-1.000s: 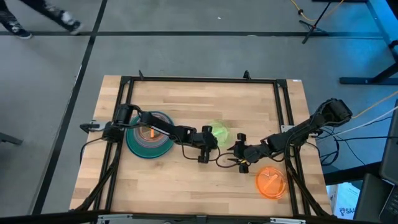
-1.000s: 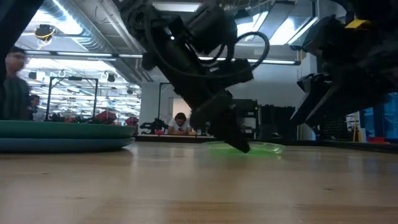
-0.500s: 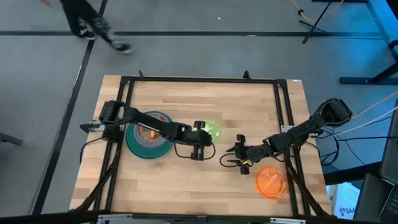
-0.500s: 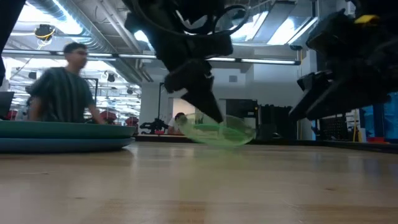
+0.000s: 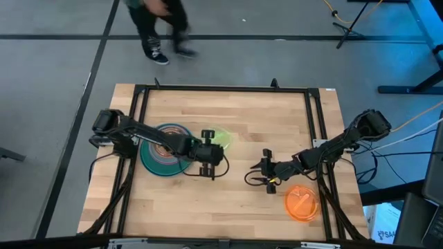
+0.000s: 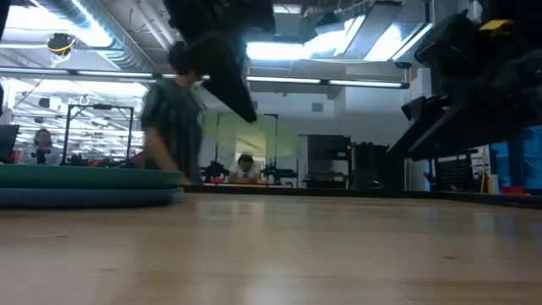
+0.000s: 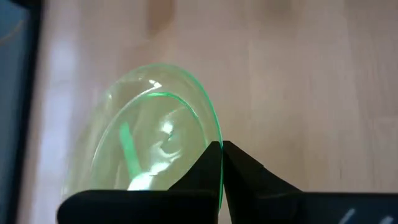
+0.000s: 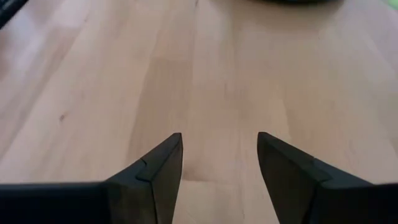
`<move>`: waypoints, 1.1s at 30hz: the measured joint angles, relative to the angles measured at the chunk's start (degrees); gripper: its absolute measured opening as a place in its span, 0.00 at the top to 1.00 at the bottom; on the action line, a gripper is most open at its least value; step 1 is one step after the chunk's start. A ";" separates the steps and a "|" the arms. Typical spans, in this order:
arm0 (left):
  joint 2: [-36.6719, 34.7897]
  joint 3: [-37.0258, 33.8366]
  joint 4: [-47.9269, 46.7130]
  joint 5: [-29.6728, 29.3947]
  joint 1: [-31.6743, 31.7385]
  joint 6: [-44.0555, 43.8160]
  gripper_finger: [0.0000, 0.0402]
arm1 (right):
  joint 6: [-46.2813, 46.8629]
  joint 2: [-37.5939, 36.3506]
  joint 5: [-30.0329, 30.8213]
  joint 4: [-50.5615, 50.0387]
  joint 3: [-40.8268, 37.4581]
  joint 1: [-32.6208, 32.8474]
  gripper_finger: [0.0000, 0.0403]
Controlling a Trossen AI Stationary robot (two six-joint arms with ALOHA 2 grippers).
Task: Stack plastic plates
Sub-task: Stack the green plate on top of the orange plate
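A stack of plates (image 5: 165,150), teal on the outside with orange at its centre, lies on the table's left half and shows in the low view as the stack (image 6: 85,186). My left gripper (image 5: 211,149) hangs just right of it, shut on a clear lime plate (image 5: 220,137), seen blurred in the low view as the lime plate (image 6: 246,135). An orange plate (image 5: 302,202) lies flat near the table's right near corner. My right gripper (image 5: 264,169) is open above bare wood, left of the orange plate. My left gripper pinches the lime plate's rim (image 7: 216,138) between its two fingers, one on each face of the rim. The plate is lifted clear of the table and tilted, reaching away from the fingertips (image 7: 233,155).
A black frame (image 5: 221,88) runs along the table's far and side edges. Bare wood lies between the two grippers and along the near edge. A person (image 5: 158,28) walks past on the floor beyond the far edge; people also show in the room behind the table.
My left gripper has lifted the lime plate off the table and carried it up and toward the table's left, close to the stack. The plate has tipped from lying flat to tilted in the air. A person has walked along the floor beyond the far edge.
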 joint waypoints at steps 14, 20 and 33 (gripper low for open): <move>-10.00 0.01 -27.34 -12.32 -12.02 -21.97 0.99 | 3.00 1.77 1.28 2.20 0.03 0.81 0.51; -11.96 -3.56 -31.64 -11.27 -16.40 -31.23 0.99 | 2.64 1.77 2.73 4.67 0.01 0.76 0.51; -12.43 -21.04 -24.49 -9.73 -19.72 -41.52 0.99 | 5.65 1.77 1.92 5.26 0.03 0.76 0.51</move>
